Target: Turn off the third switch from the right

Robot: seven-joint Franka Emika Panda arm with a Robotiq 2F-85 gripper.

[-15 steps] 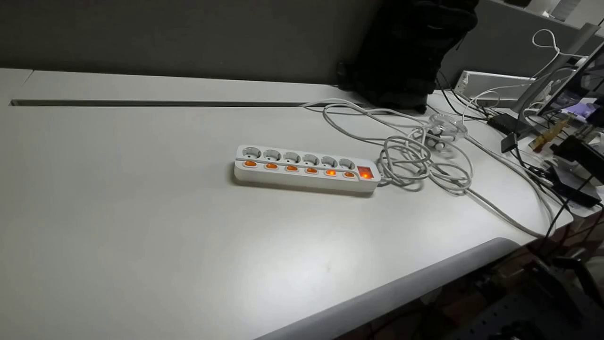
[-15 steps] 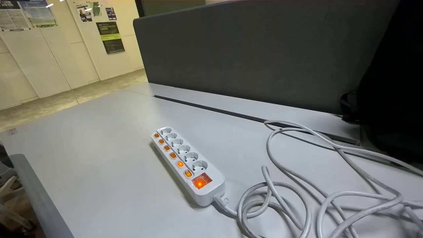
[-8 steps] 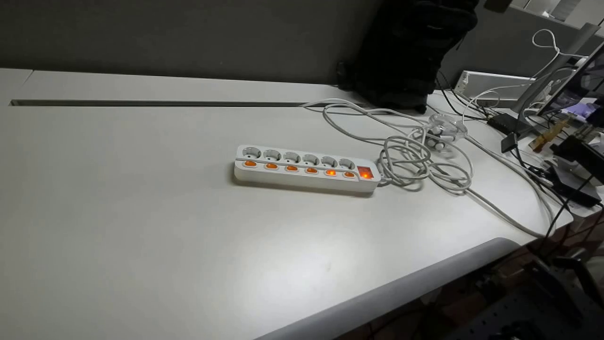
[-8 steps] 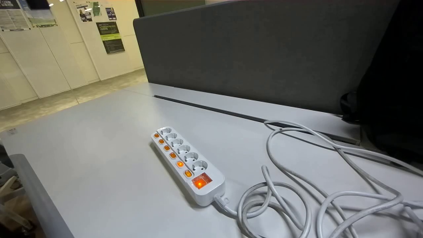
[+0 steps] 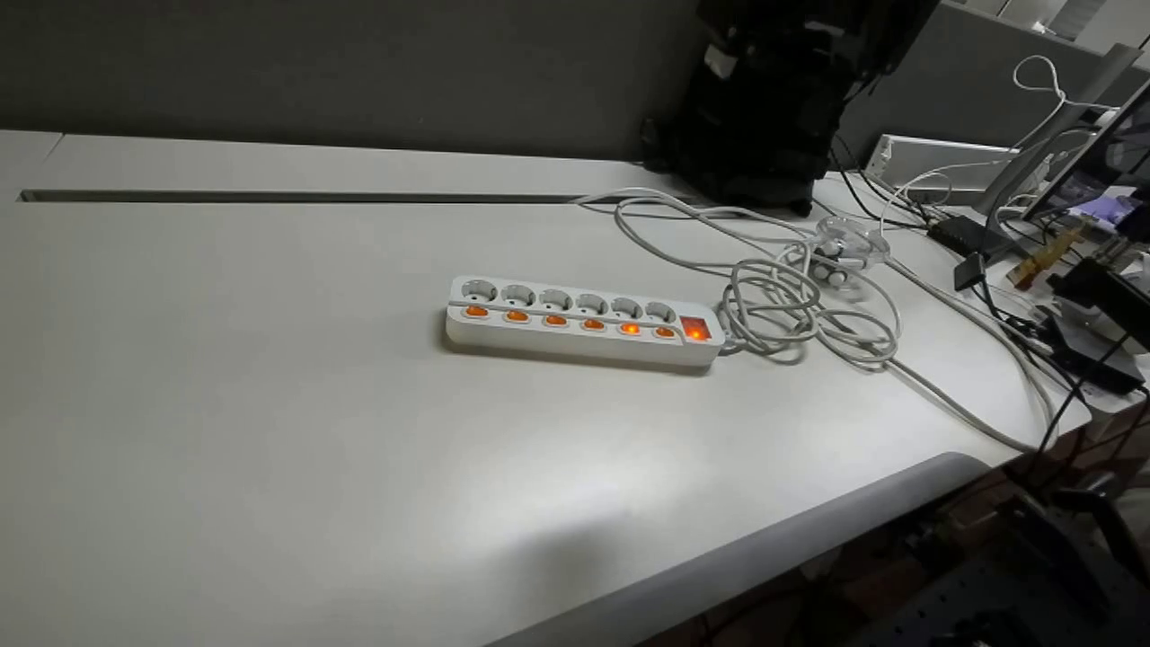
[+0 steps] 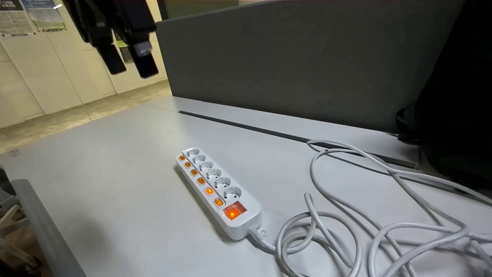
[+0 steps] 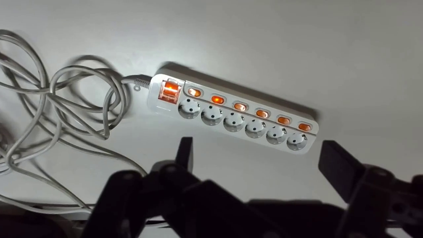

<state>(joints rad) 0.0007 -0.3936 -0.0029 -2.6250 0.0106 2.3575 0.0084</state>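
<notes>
Hand (image 7: 258, 153) released, fingers (image 7: 340, 170) wide apart, nothing grasped or touched, hovering well clear of power strip (image 7: 228, 108). Bench (image 6: 127, 184) label (image 6: 14, 153), wall posters (image 6: 45, 17): too small to read.

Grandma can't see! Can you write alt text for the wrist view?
A white power strip with six sockets and orange switches lies on a table, its big switch and one small switch glowing. Black gripper open at bottom; looped cord left.

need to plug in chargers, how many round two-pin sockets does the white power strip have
6, in one row on the white power strip, from its corded end: first socket, second, third, fourth, fifth, sixth. None hidden in the wrist view.
</notes>
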